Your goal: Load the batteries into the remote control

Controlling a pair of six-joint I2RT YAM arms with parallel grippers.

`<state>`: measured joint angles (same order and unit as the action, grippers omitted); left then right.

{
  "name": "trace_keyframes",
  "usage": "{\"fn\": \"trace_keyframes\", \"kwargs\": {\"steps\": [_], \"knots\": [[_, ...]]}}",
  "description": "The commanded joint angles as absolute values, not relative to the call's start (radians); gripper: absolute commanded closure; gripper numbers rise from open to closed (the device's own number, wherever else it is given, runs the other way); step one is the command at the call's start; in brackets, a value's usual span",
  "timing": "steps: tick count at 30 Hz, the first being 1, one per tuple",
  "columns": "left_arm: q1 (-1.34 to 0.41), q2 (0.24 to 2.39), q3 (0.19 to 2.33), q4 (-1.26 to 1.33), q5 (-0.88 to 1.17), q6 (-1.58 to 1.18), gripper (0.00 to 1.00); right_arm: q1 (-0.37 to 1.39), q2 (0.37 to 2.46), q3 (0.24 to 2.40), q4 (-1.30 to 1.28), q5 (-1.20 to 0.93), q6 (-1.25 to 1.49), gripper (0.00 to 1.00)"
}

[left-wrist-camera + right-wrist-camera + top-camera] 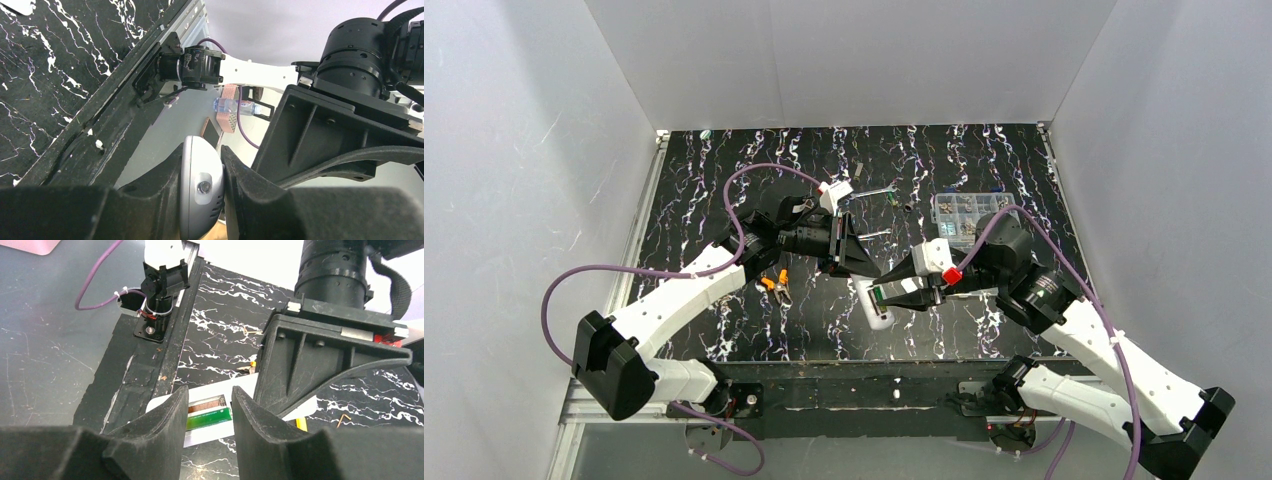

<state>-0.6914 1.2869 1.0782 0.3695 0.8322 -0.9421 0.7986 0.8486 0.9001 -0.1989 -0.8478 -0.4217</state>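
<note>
Remote control (883,316), back-up near 6 o'clock edge of worktop (724,200), is clenched at one end by left claw (201,155). 1 battery (207,419) is seated; right claw (210,392), released, is poised above. 2nd cell is prob. needed next.

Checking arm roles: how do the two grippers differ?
The left gripper is shut on the remote's rounded end; the right gripper is open, empty. The right gripper is poised over the battery in the compartment, the left gripper off to one end. Both meet at the remote.
</note>
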Motion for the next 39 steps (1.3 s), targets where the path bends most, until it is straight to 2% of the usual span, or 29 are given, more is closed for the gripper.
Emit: {"fn": "trace_keyframes", "kwargs": {"steps": [1,20,39], "knots": [[-0.699,1.274,1.117,0.403,0.904,-0.942,1.00,0.795,0.856,0.893,-0.151,-0.857,-0.416,0.56],[-0.701,1.263,1.110,0.419,0.916,-0.946,1.00,0.795,0.854,0.871,-0.136,-0.832,-0.418,0.57],[-0.700,1.263,1.122,0.442,0.910,-0.966,1.00,0.795,0.838,0.861,-0.161,-0.828,-0.408,0.64]]}}
